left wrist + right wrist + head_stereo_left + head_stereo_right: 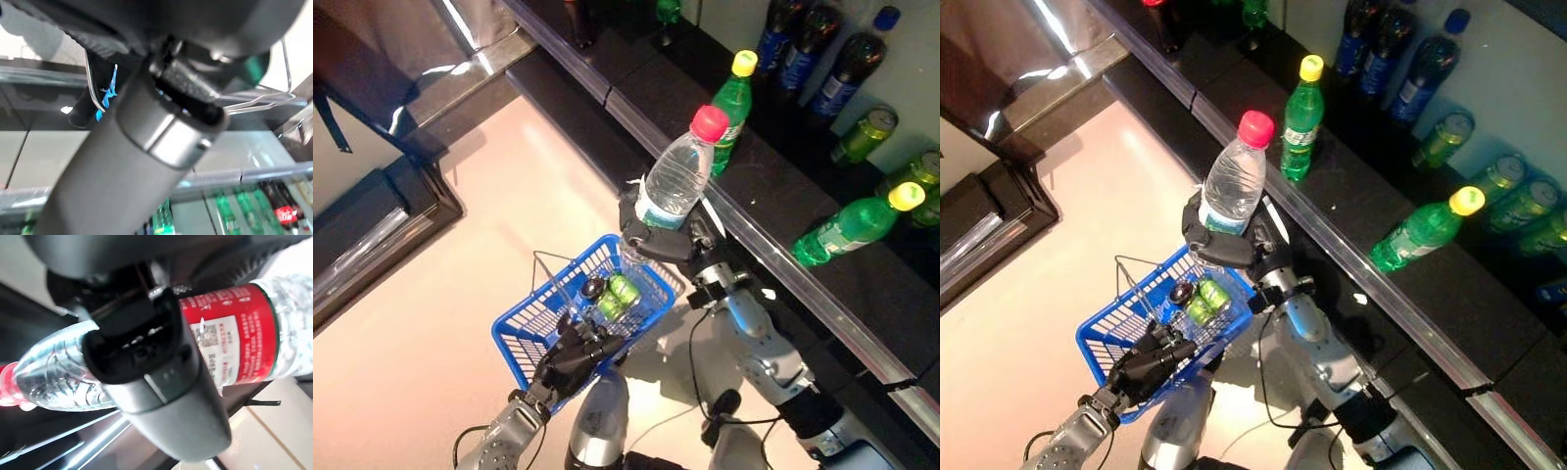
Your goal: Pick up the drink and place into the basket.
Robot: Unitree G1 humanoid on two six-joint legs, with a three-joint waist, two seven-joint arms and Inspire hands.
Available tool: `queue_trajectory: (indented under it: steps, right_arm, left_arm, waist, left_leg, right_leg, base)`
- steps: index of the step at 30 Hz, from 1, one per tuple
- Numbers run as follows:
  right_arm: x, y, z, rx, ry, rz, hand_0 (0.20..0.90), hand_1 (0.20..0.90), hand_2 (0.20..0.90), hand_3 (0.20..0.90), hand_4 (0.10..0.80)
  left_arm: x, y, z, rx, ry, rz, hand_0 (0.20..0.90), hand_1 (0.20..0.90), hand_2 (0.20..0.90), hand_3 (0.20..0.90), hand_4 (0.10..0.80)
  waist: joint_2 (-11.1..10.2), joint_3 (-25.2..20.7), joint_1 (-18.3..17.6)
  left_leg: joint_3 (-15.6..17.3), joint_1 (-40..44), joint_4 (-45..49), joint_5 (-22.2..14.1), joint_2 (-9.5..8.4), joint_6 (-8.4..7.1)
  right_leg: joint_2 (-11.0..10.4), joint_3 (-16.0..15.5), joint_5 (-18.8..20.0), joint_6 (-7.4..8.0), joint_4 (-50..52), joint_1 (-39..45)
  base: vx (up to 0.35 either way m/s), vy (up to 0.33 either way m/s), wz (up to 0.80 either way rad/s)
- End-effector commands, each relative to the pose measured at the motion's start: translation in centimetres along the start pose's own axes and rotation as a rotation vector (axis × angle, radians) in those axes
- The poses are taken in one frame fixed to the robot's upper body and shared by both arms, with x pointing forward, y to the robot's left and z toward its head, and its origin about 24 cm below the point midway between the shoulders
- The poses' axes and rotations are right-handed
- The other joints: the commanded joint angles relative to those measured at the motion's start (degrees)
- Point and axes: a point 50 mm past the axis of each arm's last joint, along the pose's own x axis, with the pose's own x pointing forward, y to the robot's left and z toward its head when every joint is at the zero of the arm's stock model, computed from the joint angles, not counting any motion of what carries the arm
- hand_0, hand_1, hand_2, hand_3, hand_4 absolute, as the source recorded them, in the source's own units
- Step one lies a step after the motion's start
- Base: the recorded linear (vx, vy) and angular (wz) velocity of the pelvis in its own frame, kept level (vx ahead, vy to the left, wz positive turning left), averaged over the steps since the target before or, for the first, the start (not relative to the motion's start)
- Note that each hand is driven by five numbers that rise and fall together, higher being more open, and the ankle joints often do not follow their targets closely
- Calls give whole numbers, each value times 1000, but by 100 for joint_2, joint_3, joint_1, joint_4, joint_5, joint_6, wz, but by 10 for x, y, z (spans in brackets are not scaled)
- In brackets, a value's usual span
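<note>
My right hand (668, 240) is shut on a clear water bottle (677, 176) with a pink-red cap and a red label (230, 342). It holds the bottle upright just above the far right rim of the blue basket (530, 333). My left hand (570, 360) is shut on the basket's thin wire handles (254, 103) and holds the blue basket up in front of me. Green drinks (619, 294) lie inside the basket. The right hand (1224, 245) and bottle (1234, 181) also show in the right eye view.
A dark shelf (773, 196) runs along the right. On it stand a green bottle with a yellow cap (732, 108), a second green bottle (857, 223), green cans (864, 135) and dark bottles (847, 69). A dark cabinet (372, 225) stands at the left on the pale floor.
</note>
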Motion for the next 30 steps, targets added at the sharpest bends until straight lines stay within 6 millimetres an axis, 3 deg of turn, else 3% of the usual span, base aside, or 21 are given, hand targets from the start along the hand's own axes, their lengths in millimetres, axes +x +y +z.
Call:
queue_trajectory:
  steps: [1, 8, 13, 30]
  right_arm:
    - [21, 39, 38, 68, -249, 128, 300, 300, 300, 200, 100]
    - [25, 36, 3, 75, -88, 83, 300, 300, 300, 200, 100]
    - [31, 43, -5, 33, -54, 82, 300, 300, 300, 200, 100]
    - [22, 36, -64, -23, 239, 30, 300, 300, 300, 200, 100]
  left_arm:
    - [11, -115, 41, 41, -230, -814, 300, 300, 300, 200, 100]
    - [5, -148, 53, 134, -225, -1058, 300, 300, 300, 200, 100]
    - [7, -164, 54, 117, -181, -1144, 300, 300, 300, 200, 100]
    - [2, -164, 54, 74, -163, -1201, 300, 300, 300, 200, 100]
  waist:
    - [68, -1093, 123]
    - [46, -1087, 265]
    - [24, -1025, 350]
    - [46, -571, 580]
  left_leg:
    - [-19, -176, 237, 133, -185, 225]
    - [-130, -229, 311, 103, -220, 215]
    - [-226, -273, 348, 92, -264, 231]
    - [-348, -505, 413, 86, -403, 343]
  right_leg:
    - [331, -53, -152, -618, 57, 269]
    - [285, -198, -142, -598, 51, 324]
    - [253, -264, -131, -578, 93, 317]
    - [76, -316, -85, -451, 253, 136]
  base:
    - [28, 11, 12]
    - [30, 9, 11]
    - [28, -2, 12]
    - [7, 7, 8]
